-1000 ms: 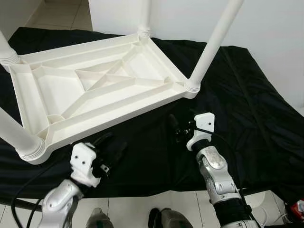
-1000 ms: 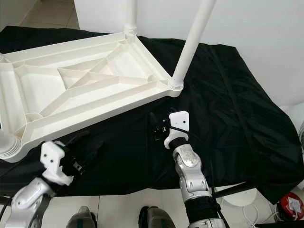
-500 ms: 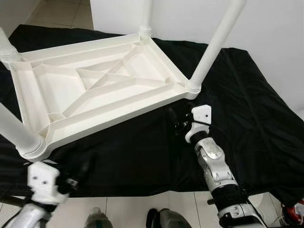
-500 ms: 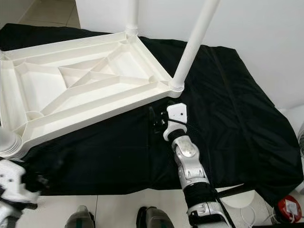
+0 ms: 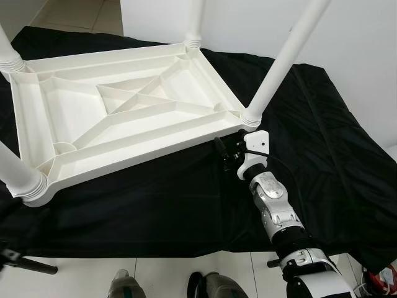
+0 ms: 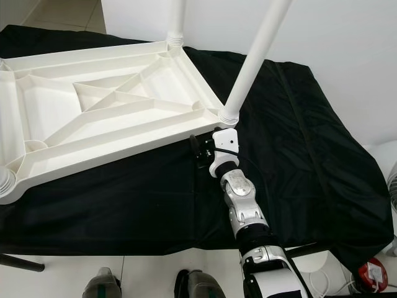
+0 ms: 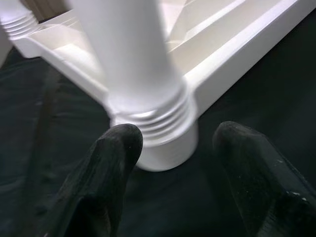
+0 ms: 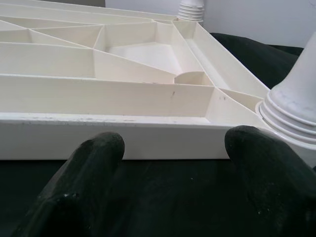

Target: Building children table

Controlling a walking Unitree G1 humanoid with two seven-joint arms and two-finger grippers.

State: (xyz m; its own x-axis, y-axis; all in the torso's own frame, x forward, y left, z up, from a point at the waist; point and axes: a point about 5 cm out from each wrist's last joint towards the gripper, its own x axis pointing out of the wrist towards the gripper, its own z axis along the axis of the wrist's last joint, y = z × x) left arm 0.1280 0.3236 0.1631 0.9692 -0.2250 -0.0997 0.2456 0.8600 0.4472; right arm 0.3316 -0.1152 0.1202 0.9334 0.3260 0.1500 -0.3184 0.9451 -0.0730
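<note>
A white plastic children's table (image 5: 142, 146) lies upside down on a black cloth (image 5: 322, 136), its ribbed underside facing up. Legs stand screwed into its corners: the near-right leg (image 5: 282, 59), the far-right leg (image 5: 194, 22), the near-left leg (image 5: 15, 171) and the far-left leg. My right gripper (image 5: 226, 152) is open, close to the table's near rim (image 8: 123, 136) beside the near-right leg's base. My left gripper (image 7: 173, 143) is open too, its fingers standing on either side of the threaded base of a leg (image 7: 133, 64) without touching it.
The cloth hangs over the front edge above a tiled floor where my feet (image 5: 124, 285) stand. A white wall rises behind the table. A black bar (image 5: 31, 267) lies low at the left, and a red-and-white object (image 6: 375, 270) sits at the bottom right.
My left arm has moved to the left, out of the head views. My right gripper has reached forward to the table's rim by the near-right leg.
</note>
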